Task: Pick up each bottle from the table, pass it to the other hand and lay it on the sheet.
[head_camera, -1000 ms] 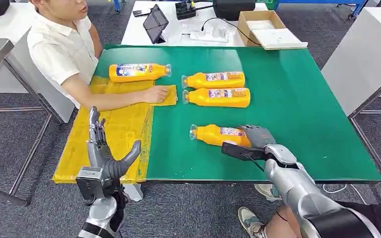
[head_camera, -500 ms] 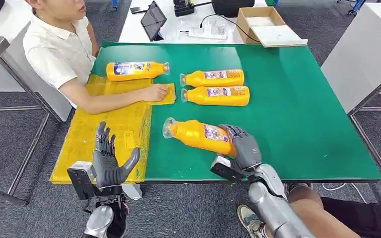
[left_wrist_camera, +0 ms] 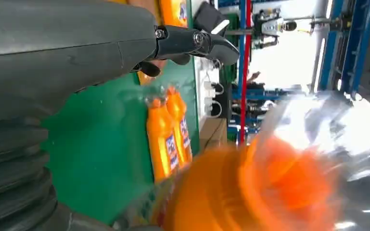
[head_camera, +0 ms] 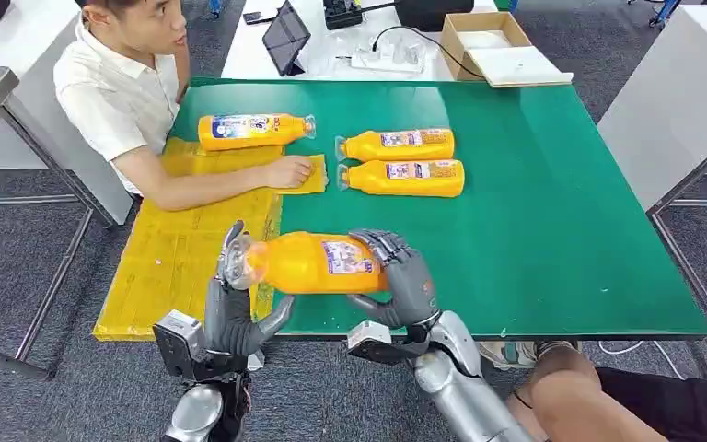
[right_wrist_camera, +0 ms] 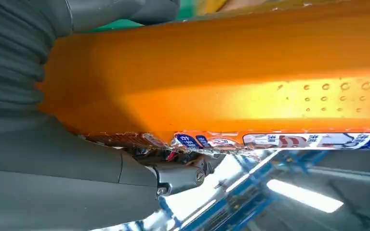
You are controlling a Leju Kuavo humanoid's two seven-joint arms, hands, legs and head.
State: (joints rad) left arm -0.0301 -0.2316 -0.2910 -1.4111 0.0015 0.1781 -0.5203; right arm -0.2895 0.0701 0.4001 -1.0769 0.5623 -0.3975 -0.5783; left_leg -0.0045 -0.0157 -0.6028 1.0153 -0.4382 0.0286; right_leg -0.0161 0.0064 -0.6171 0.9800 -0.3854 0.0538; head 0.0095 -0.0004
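Observation:
My right hand [head_camera: 405, 281] grips the base of an orange bottle [head_camera: 308, 262] and holds it on its side above the table's front edge, clear cap pointing left. My left hand [head_camera: 235, 318] is open just under and behind the cap end, fingers spread upward, thumb out below the bottle. The left wrist view has the bottle [left_wrist_camera: 250, 192] blurred close ahead of the fingers [left_wrist_camera: 192, 41]. In the right wrist view the bottle [right_wrist_camera: 231, 86] lies across the hand [right_wrist_camera: 53, 159]. Another bottle [head_camera: 253, 131] lies at the yellow sheet's [head_camera: 175, 258] far edge. Two more bottles [head_camera: 396, 145] [head_camera: 403, 178] lie on the green mat [head_camera: 534, 203].
A person sits at the table's left, forearm and hand [head_camera: 287, 172] resting on the sheet's far part. Behind the mat a white table carries a tablet [head_camera: 287, 39] and a cardboard box [head_camera: 483, 46]. A grey table [head_camera: 681, 101] stands to the right.
My right hand has lifted the bottle off the mat and carried it left toward my left hand. My left hand has sunk a little and moved right until it is under the cap end.

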